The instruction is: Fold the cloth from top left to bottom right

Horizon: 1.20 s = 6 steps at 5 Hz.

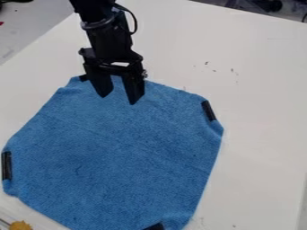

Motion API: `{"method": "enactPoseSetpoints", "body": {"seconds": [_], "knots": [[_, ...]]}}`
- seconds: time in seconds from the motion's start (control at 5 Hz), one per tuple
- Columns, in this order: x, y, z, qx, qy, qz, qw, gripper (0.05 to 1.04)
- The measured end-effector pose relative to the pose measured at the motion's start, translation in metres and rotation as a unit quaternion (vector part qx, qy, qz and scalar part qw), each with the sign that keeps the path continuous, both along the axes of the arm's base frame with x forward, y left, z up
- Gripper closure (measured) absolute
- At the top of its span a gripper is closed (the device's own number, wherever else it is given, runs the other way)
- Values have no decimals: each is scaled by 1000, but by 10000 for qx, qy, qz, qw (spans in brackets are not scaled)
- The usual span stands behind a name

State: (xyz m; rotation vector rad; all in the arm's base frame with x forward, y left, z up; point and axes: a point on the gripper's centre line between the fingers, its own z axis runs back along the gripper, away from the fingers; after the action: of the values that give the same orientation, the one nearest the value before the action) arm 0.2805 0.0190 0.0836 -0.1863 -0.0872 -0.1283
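Near the top-left corner (74, 85) of the cloth (120, 152), the hand (119, 99) is spread open; the fold seems unstarted, and that corner must next be pinched.

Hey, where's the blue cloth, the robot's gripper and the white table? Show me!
Blue cloth (120, 157): camera view, its middle.
Gripper (119, 99): camera view, between its fingertips.
White table (258, 134): camera view, bare top right of the cloth.

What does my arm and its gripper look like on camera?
The arm is black, with a ring-like collar around it and a thin black cable looping out at one side. The gripper is black too: a wide crosspiece carrying two flat fingers that narrow to blunt points.
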Motion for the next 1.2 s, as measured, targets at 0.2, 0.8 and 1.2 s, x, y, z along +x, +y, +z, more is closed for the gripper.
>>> {"method": "enactPoseSetpoints", "body": {"seconds": [0.2, 0.8, 1.2], "knots": [[-2, 0, -8, -20, 141, -13, 9999, 83], [70, 60, -43, 369, -181, -950, 9946, 83], [101, 104, -46, 596, -343, -1191, 9905, 83]]}}
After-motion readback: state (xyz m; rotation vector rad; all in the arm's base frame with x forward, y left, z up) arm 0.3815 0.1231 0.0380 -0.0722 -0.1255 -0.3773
